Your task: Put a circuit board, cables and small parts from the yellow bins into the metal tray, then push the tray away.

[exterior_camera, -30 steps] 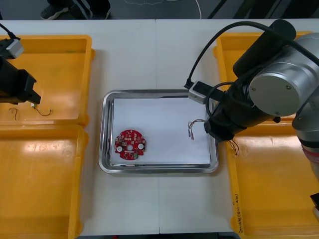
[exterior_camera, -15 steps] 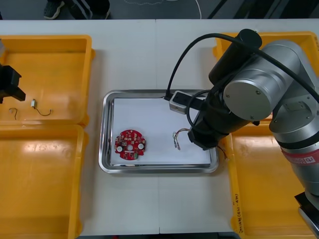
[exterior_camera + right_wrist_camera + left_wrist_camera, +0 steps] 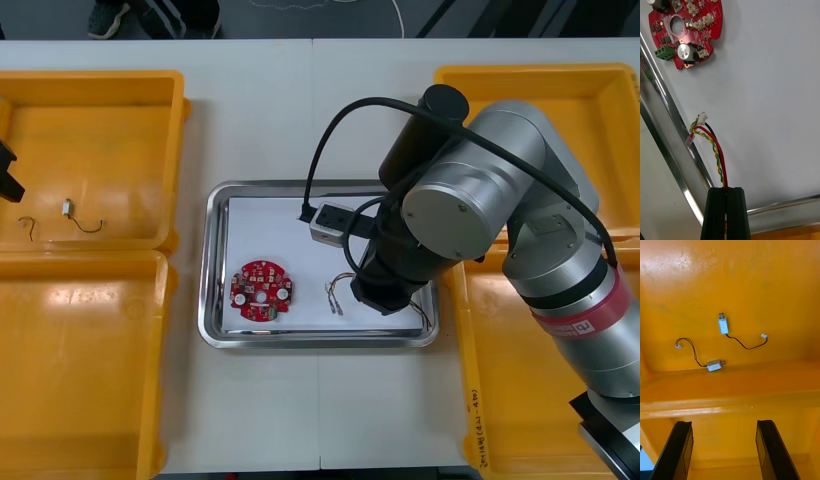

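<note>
My right gripper is shut on a red and yellow cable, whose free ends hang just above the white tray floor near the rim. In the front view the right arm covers the right half of the metal tray, and the cable sticks out to its left. A round red circuit board lies in the tray's left part and shows beyond the cable ends as the circuit board. My left gripper hangs open over the far left yellow bin, short of two small metal parts with thin black wires.
Two yellow bins stand on each side of the tray. The small metal parts lie in the far left bin. The near left bin looks bare. The left arm sits at the table's left edge.
The right arm has swung left from the right bins over the tray, carrying the cable toward the circuit board. The left arm has pulled back leftward, nearly out of the front view.
</note>
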